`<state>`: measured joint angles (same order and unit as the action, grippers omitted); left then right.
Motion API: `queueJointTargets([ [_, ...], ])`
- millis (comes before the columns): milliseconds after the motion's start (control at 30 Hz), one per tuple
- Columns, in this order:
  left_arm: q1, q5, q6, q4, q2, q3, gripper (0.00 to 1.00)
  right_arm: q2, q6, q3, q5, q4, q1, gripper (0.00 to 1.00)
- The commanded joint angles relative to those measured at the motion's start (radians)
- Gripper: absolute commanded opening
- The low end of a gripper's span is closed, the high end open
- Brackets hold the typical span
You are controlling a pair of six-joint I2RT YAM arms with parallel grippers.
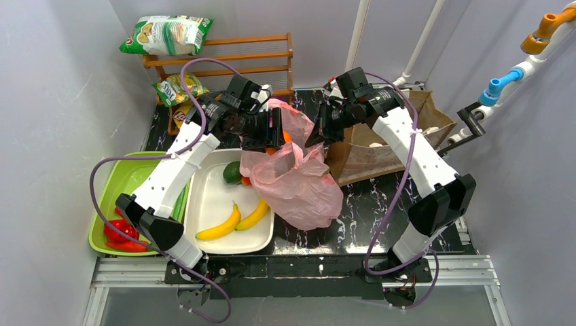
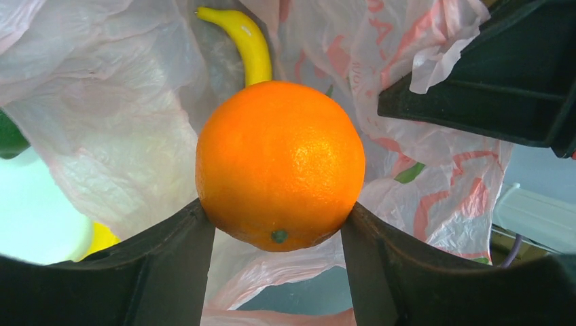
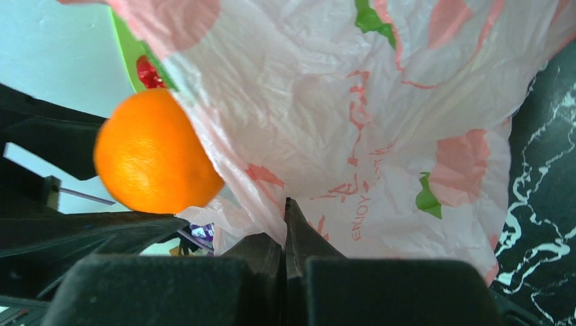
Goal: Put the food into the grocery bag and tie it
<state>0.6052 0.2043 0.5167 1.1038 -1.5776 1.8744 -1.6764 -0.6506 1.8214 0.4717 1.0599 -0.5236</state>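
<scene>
My left gripper is shut on a round orange, its fingers pressing on both sides. It holds the orange over the open mouth of the pink grocery bag. A yellow banana lies inside the bag, beyond the orange. My right gripper is shut on the edge of the bag and holds it up; the orange shows to its left. Two more bananas lie on the white tray.
A green fruit sits on the tray by the bag. A green bin at the left holds red peppers. A brown paper bag stands right of the bag. A wooden rack with snack packs stands behind.
</scene>
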Motion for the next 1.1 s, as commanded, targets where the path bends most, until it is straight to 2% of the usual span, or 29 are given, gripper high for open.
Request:
queueJointTargets([
  [0, -0.001, 0.067, -0.034, -0.033, 0.021, -0.01, 0.0, 0.055, -0.001, -0.013, 0.017, -0.142, -0.001, 0.01],
  [67, -0.001, 0.082, -0.036, -0.032, 0.012, 0.01, 0.02, 0.043, 0.002, -0.006, 0.031, -0.152, -0.001, 0.01],
  [267, -0.001, 0.074, -0.043, -0.021, -0.018, 0.014, 0.37, -0.072, 0.147, 0.196, 0.036, -0.018, 0.003, 0.01],
  [333, -0.001, 0.051, -0.04, -0.006, -0.023, 0.006, 0.53, -0.096, 0.18, 0.234, 0.038, 0.007, 0.003, 0.01],
  [400, -0.001, 0.025, -0.031, -0.011, -0.007, -0.032, 0.75, -0.098, 0.19, 0.216, 0.046, -0.004, 0.004, 0.01],
  [433, -0.001, 0.012, -0.026, -0.017, 0.006, -0.054, 0.9, -0.098, 0.191, 0.204, 0.049, -0.009, 0.004, 0.01],
  [467, -0.001, -0.003, -0.021, -0.016, 0.015, -0.069, 0.97, -0.1, 0.192, 0.199, 0.048, -0.006, 0.003, 0.01],
  [700, -0.001, -0.048, -0.013, 0.034, 0.021, -0.057, 0.98, -0.122, 0.196, 0.211, 0.033, 0.011, 0.007, 0.01],
  [800, -0.001, -0.089, -0.03, 0.105, -0.028, 0.059, 0.98, -0.139, 0.189, 0.237, 0.031, 0.005, 0.008, 0.01],
  [967, -0.021, -0.257, -0.056, 0.305, -0.13, 0.328, 0.98, -0.173, 0.185, 0.287, 0.009, 0.017, 0.011, 0.01],
  [1067, -0.062, -0.297, -0.053, 0.346, -0.14, 0.343, 0.98, -0.185, 0.187, 0.32, -0.003, 0.025, 0.016, 0.01],
])
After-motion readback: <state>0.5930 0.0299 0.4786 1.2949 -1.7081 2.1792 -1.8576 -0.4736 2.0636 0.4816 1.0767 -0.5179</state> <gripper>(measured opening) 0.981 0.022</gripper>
